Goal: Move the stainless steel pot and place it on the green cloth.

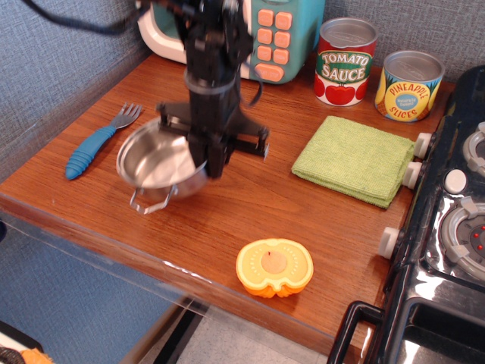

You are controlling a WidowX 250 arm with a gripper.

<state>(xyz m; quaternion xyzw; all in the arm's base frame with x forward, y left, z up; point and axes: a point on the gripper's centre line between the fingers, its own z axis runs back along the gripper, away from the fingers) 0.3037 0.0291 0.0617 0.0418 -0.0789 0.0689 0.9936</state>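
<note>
The stainless steel pot (161,165) is shallow, round and shiny, with a wire loop handle at its front. It hangs tilted a little above the wooden table at the left. My gripper (211,161) points down and is shut on the pot's right rim. The green cloth (355,158) lies flat on the table to the right, well apart from the pot, with nothing on it.
A blue-handled fork (98,141) lies left of the pot. An orange toy pumpkin half (273,266) sits near the front edge. A tomato sauce can (345,61) and a pineapple can (409,85) stand behind the cloth. A toy stove (455,227) is at the right, a toy microwave (265,34) at the back.
</note>
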